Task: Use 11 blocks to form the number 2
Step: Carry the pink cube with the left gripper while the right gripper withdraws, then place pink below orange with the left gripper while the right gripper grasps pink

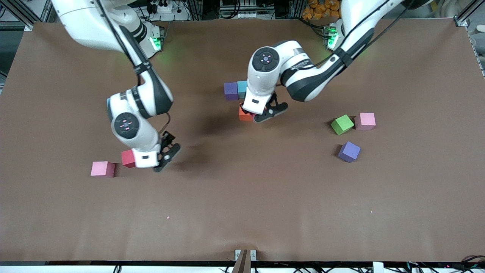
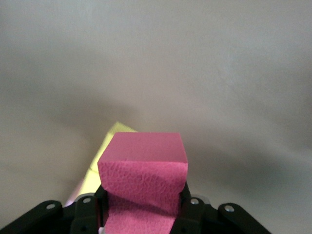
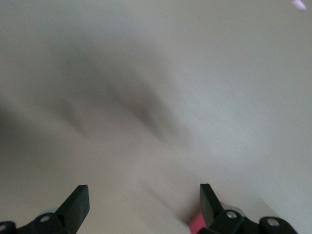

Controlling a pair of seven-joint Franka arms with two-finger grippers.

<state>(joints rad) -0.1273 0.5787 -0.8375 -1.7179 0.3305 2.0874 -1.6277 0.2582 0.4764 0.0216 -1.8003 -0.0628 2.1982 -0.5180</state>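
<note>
My left gripper (image 2: 142, 197) is shut on a pink block (image 2: 142, 163) and holds it just above a yellow block (image 2: 105, 156). In the front view this gripper (image 1: 261, 113) hangs over a group at mid-table: a purple block (image 1: 230, 91) abutting a blue block (image 1: 241, 88), and an orange block (image 1: 245, 115) nearer the camera. My right gripper (image 1: 156, 163) is open and well above the table, with a red block (image 1: 128, 158) below one finger (image 3: 207, 202). Nothing sits between its fingers. Loose blocks: pink (image 1: 102, 168), pink (image 1: 365, 121), purple (image 1: 349, 151).
A green cube (image 1: 341, 124) touches the pink block toward the left arm's base. Brown table surface (image 1: 242, 212) stretches toward the front camera, bare of blocks.
</note>
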